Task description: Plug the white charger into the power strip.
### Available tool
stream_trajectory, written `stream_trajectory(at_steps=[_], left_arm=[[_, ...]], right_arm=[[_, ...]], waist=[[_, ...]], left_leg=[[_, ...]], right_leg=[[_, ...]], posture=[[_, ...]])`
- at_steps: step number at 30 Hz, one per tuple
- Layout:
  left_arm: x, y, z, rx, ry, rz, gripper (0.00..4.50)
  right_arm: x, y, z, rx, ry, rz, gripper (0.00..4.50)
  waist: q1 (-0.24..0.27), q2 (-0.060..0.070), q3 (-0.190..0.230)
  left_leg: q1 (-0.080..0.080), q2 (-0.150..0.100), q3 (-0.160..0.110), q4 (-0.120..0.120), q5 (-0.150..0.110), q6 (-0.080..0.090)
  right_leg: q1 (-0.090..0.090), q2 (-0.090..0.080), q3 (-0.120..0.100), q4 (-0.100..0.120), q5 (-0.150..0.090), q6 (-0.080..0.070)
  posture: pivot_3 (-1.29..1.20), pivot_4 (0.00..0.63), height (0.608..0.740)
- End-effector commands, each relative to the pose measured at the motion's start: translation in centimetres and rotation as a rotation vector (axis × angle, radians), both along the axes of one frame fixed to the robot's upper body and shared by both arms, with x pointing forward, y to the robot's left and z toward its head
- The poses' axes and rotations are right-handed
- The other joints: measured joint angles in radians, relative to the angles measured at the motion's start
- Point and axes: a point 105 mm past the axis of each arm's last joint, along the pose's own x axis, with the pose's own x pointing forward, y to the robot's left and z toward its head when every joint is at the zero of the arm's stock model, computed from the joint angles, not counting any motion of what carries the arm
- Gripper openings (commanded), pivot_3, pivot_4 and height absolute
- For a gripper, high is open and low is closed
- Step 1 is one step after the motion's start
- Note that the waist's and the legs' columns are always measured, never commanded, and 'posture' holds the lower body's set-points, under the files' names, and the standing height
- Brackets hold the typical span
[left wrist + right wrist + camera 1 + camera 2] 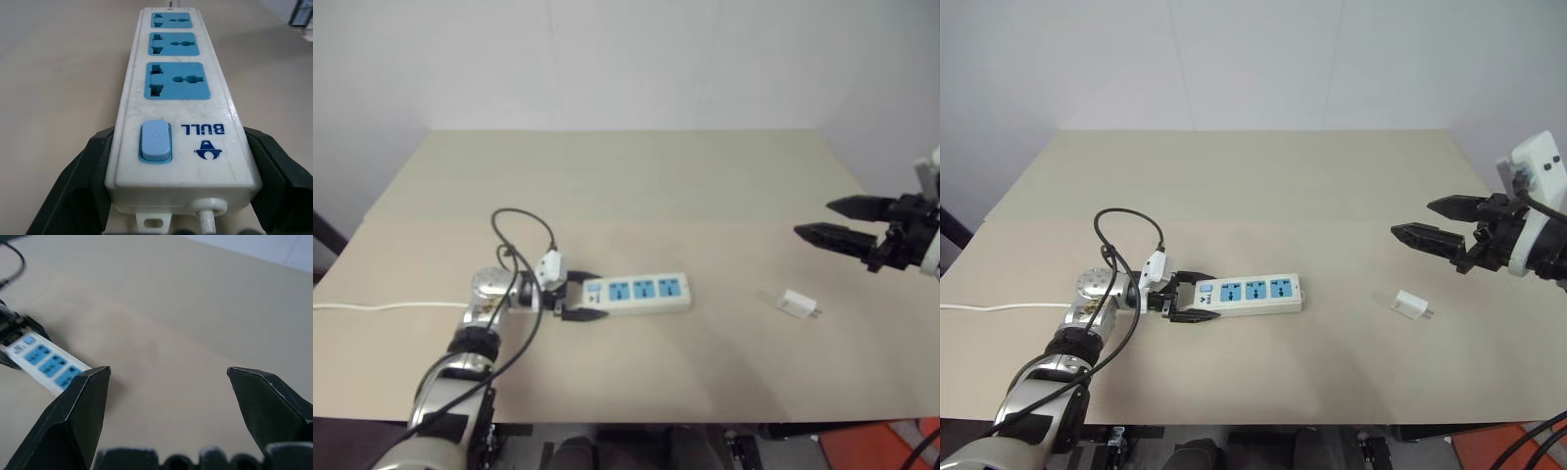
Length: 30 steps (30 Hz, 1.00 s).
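The power strip (641,292) lies flat on the beige table (636,176), left of centre, its three blue outlet faces up. My left gripper (587,296) is shut on its switch end; in the left wrist view a black finger (73,181) presses each long side of the strip (178,88). The white charger (797,304) lies on the table to the right of the strip, apart from it, its prongs pointing right. My right gripper (813,218) hangs open in the air above and beyond the charger, pointing left, with nothing between its fingers (78,411).
The strip's thin white cord (372,306) runs off to the table's left edge. A black cable (524,220) loops over my left wrist. Bare tabletop lies between the strip and the charger. A wall stands behind the table.
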Motion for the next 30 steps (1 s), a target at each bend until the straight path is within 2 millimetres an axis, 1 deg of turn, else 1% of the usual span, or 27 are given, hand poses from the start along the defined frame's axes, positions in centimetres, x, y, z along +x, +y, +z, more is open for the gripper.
stream_trajectory(at_steps=[1, 5, 7, 11, 14, 17, 22, 25, 30], left_arm=[[-0.5, -0.7, 0.4, 0.039, -0.036, -0.053, 3.29], [-1.0, -1.1, -0.3, 0.082, -0.022, -0.057, 3.29], [-1.2, -1.4, -0.3, 0.075, -0.011, -0.054, 3.29], [-1.8, -2.2, -0.7, 0.061, -0.003, -0.040, 3.29], [-2.0, -2.3, -1.1, 0.068, -0.003, -0.009, 3.29], [-2.2, -2.0, -1.5, 0.089, -0.002, 0.012, 3.29], [-2.7, -1.6, -2.1, 0.097, 0.022, 0.019, 3.29], [-3.1, -1.6, -2.3, 0.104, 0.050, -0.001, 3.29], [-3.2, -1.7, -2.6, 0.121, 0.056, -0.016, 3.29]], right_arm=[[0.5, -0.4, 0.6, -0.029, 0.034, -0.049, 4.50], [1.6, -1.2, -0.3, -0.077, 0.147, -0.143, 4.50], [2.0, -1.7, -0.7, -0.100, 0.189, -0.181, 4.50], [2.4, -2.3, -1.8, -0.177, 0.239, -0.214, 4.50], [2.5, -2.8, -3.0, -0.233, 0.287, -0.229, 4.50], [2.4, -2.9, -4.1, -0.290, 0.326, -0.218, 4.50], [2.5, -2.8, -5.2, -0.326, 0.356, -0.173, 4.50], [2.7, -2.8, -6.4, -0.394, 0.376, -0.130, 4.50], [3.1, -2.3, -7.5, -0.520, 0.404, -0.028, 4.50]], waist=[[-0.001, 0.000, 0.000], [-0.003, 0.000, 0.000], [-0.002, 0.000, 0.000], [0.003, 0.000, 0.000], [0.003, 0.000, 0.000], [0.005, 0.000, 0.000], [0.004, 0.001, 0.000], [0.003, 0.001, 0.000], [-0.001, 0.002, -0.001]], left_leg=[[0.000, 0.000, 0.000, 0.000, 0.000, 0.000], [0.000, 0.000, 0.000, 0.000, 0.000, 0.000], [0.000, 0.000, 0.000, 0.000, 0.000, 0.000], [-0.001, 0.000, 0.000, 0.000, 0.000, 0.000], [-0.001, 0.000, 0.000, 0.000, 0.000, 0.000], [-0.001, 0.000, 0.000, 0.000, 0.000, 0.001], [0.000, 0.000, 0.001, 0.000, 0.000, 0.001], [0.001, 0.000, 0.001, 0.000, 0.000, 0.000], [0.001, 0.000, 0.001, 0.000, 0.000, 0.000]], right_leg=[[0.000, 0.000, 0.000, 0.000, 0.000, 0.000], [0.000, 0.000, 0.000, -0.001, 0.000, 0.000], [-0.001, 0.000, 0.000, -0.001, 0.000, 0.000], [-0.001, 0.000, 0.000, -0.001, 0.000, 0.000], [-0.001, 0.000, 0.000, -0.002, 0.000, 0.000], [-0.001, 0.000, 0.000, -0.002, 0.000, 0.000], [-0.001, 0.000, 0.000, -0.002, 0.000, 0.000], [-0.001, 0.000, 0.000, -0.002, 0.000, 0.000], [-0.001, 0.000, 0.000, -0.002, 0.000, 0.000]], posture=[[0.00, 0.150, 0.740], [0.00, 0.150, 0.740], [0.00, 0.150, 0.740], [0.00, 0.150, 0.740], [0.00, 0.150, 0.740], [0.00, 0.150, 0.740], [0.00, 0.150, 0.740], [0.00, 0.150, 0.740], [0.00, 0.150, 0.740]])
